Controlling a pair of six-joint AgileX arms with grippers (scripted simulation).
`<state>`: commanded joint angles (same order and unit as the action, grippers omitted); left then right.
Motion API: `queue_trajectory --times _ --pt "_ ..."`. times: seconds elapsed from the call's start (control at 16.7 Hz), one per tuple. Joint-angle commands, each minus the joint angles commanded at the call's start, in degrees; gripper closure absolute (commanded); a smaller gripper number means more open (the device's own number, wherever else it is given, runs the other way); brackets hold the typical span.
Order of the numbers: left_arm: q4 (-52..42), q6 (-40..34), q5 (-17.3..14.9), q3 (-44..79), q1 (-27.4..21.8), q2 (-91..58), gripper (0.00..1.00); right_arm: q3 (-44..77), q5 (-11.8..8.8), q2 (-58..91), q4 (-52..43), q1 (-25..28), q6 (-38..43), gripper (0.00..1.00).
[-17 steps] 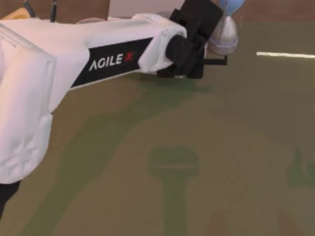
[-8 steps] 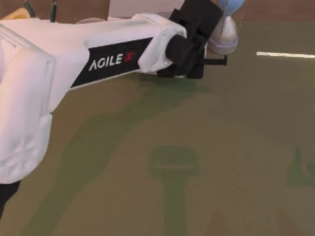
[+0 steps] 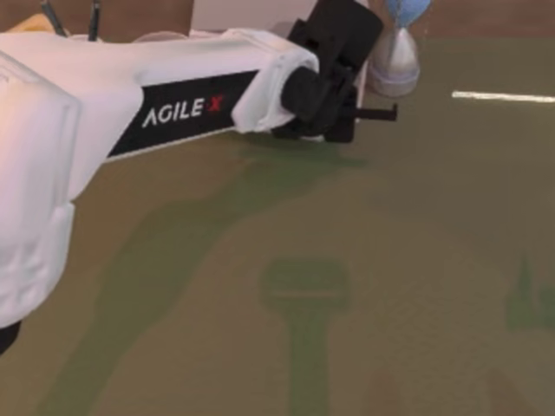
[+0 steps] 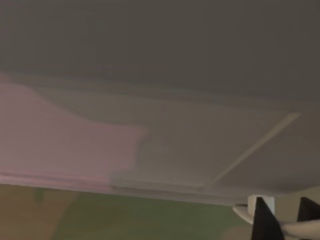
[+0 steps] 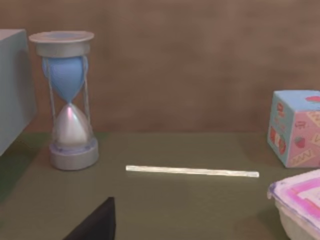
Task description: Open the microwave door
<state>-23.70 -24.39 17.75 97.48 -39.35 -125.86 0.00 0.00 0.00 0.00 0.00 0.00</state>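
White boxy microwave point(image 3: 251, 16) sits far-left on the olive tabletop point(image 3: 416, 225); left claw point(image 3: 351, 87) is against its grey-windowed door point(image 4: 165, 130), probably for the handle. Claw opening: cannot tell. Right arm idle.

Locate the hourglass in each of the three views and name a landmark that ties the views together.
Top view: the hourglass stands at the far edge, right of centre, just beyond the left claw.
Left wrist view: not in it; the microwave door fills the picture.
Right wrist view: the hourglass stands upright at the left, beside the microwave.
Shared landmark: the thin white stick lying on the table near it.
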Motion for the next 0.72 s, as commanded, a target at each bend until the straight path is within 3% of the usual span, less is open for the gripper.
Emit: queue_trajectory --times 0.72 --pt "0.33 0.63 -0.32 -0.97 0.18 0.35 1.00 0.00 0.00 0.00 0.00 0.00 0.00 0.00"
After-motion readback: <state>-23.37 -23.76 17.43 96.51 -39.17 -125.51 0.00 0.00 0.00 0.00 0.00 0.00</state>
